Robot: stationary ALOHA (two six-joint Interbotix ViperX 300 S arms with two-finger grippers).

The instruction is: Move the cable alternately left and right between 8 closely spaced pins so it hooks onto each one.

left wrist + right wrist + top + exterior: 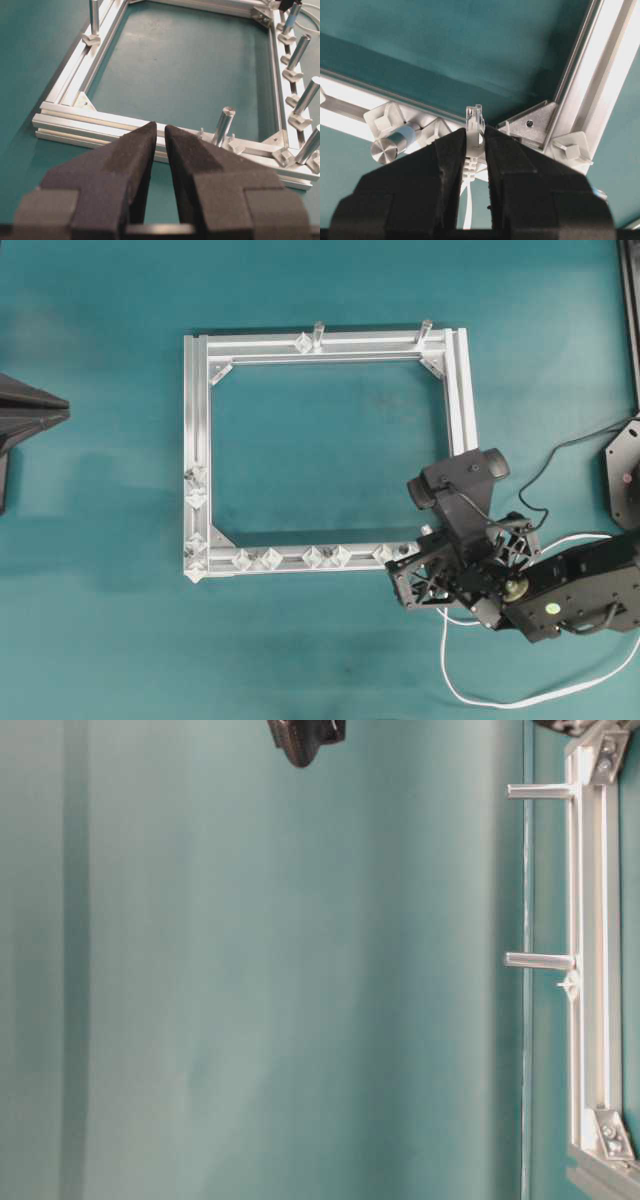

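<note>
The cable (pixel 470 692) is a thin white cord looping on the table at the lower right. Its small white plug (pixel 474 124) is pinched between the pads of my right gripper (pixel 475 132), which is shut on it; the cord (pixel 469 202) trails back between the fingers. The right gripper (pixel 412 578) sits at the frame's lower right corner, covering the last pins. The pins (pixel 314 557) stand singly along the frame's near rail; one (pixel 387 147) is just left of the plug. My left gripper (pixel 160 131) is partly open and holds nothing, off the frame's left side (pixel 40 412).
The aluminium frame (pixel 200 420) lies mid-table. Two metal posts (pixel 318 335) stand on its far rail, also seen from table level (pixel 540 960). A shorter row of studs (pixel 195 498) lines the left rail. A corner bracket (pixel 535 122) is right of the plug.
</note>
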